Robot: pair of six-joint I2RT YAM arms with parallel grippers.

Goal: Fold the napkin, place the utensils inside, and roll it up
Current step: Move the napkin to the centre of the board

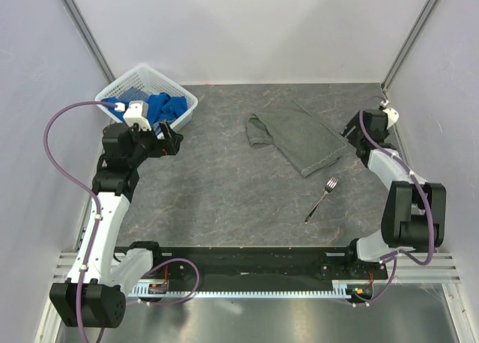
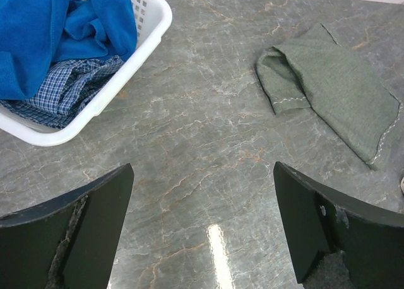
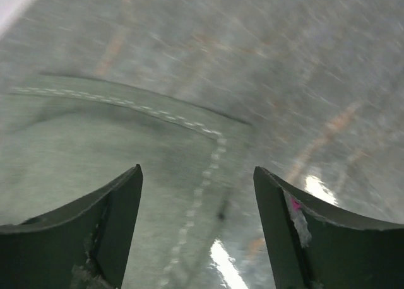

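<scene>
Right tool, wide and empty, hangs just above a stitched corner of the crumpled dark grey cloth napkin, likely to spread it flat; left tool open even wider.

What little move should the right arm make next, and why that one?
Probably lower the right gripper and pinch the napkin at its hemmed corner, to pull it flat. That gripper is open right over the stitched edge, the napkin lies bunched at its other end, and the fork sits apart on the table, so spreading likely comes first.
</scene>
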